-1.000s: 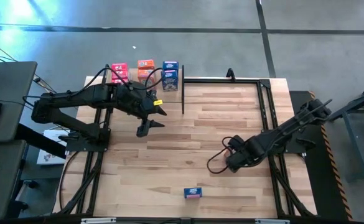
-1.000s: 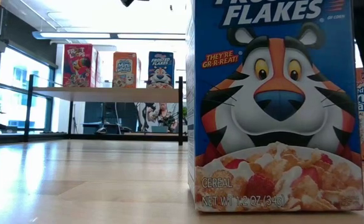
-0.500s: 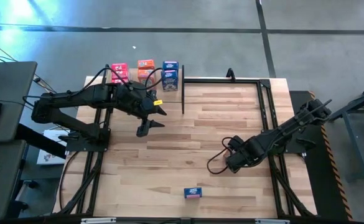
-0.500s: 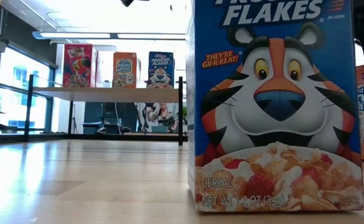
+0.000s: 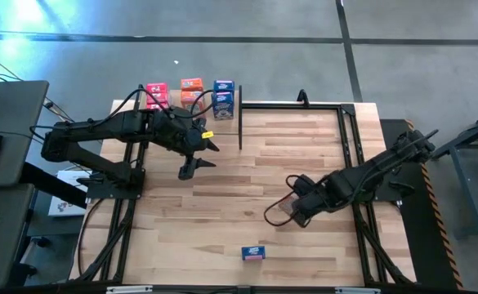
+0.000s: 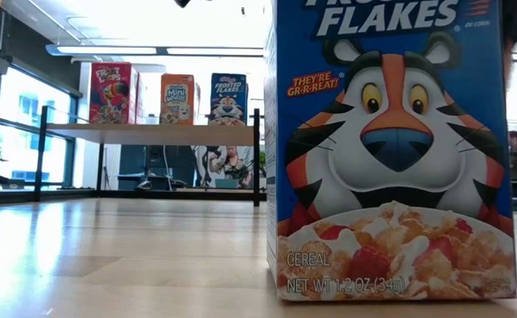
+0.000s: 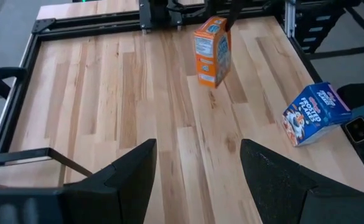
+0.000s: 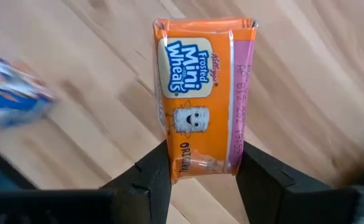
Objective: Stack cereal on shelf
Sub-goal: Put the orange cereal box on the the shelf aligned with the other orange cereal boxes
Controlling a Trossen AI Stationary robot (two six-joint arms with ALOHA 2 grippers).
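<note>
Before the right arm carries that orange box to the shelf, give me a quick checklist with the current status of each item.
1. Grip: right gripper is shut on the orange box, fingers on both sides: ok.
2. Box lifted off the table: it seems to hang above the wood in the left wrist view: ok, not certain.
3. Left gripper out of the way: it sits open right in front of the shelf, likely on the path: not ok.
4. Room on the shelf: boxes already stand there; free space cannot tell.
5. Blue box near the front edge: away from the route: ok.
</note>
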